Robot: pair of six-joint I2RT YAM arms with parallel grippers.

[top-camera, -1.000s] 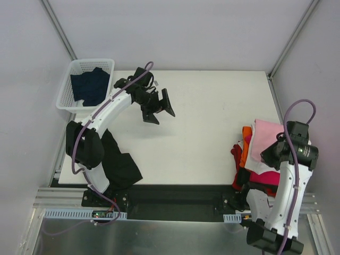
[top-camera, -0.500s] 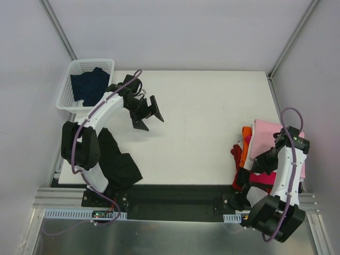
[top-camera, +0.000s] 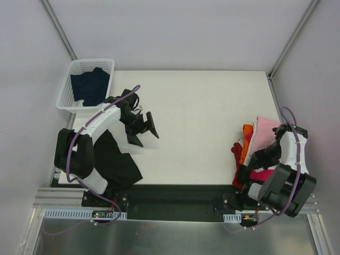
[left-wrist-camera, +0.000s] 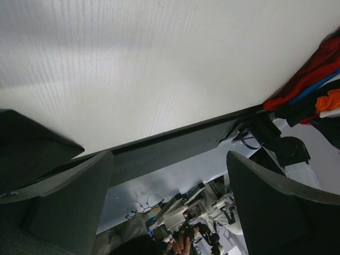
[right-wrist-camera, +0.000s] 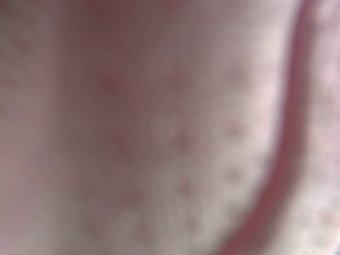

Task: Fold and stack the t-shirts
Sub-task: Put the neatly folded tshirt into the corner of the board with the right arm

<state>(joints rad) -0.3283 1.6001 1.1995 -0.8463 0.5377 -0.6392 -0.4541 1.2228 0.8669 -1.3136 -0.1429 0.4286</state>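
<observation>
White plastic lattice forms the rectangular basket [top-camera: 65, 93] by the far left corner of the desk [top-camera: 207, 106]; inside it lies a crumpled dark navy tee [top-camera: 90, 86], covering most of its floor; a black tee [top-camera: 119, 166] sprawls limp at the near left, one fold hanging over the desk's near edge, beside the left arm [top-camera: 101, 119]; the left jaws hover above the smooth matte desk, just right of the black tee, spread wide with nothing between them; at the right edge a stack of soft folded tees lies, a pale pink tee [top-camera: 264, 130] on top at the far side, an orange tee [top-camera: 246, 144] and a red tee [top-camera: 236, 154] showing as rumpled strips on the left, a magenta tee [top-camera: 263, 175] at the near side; the right arm [top-camera: 291, 146] bends down into this stack; the right jaws are pressed together, buried in it, and whether they pinch any cloth cannot be told; the right wrist view is all blurred pinkish cloth [right-wrist-camera: 133, 127] with a darker curved edge.
</observation>
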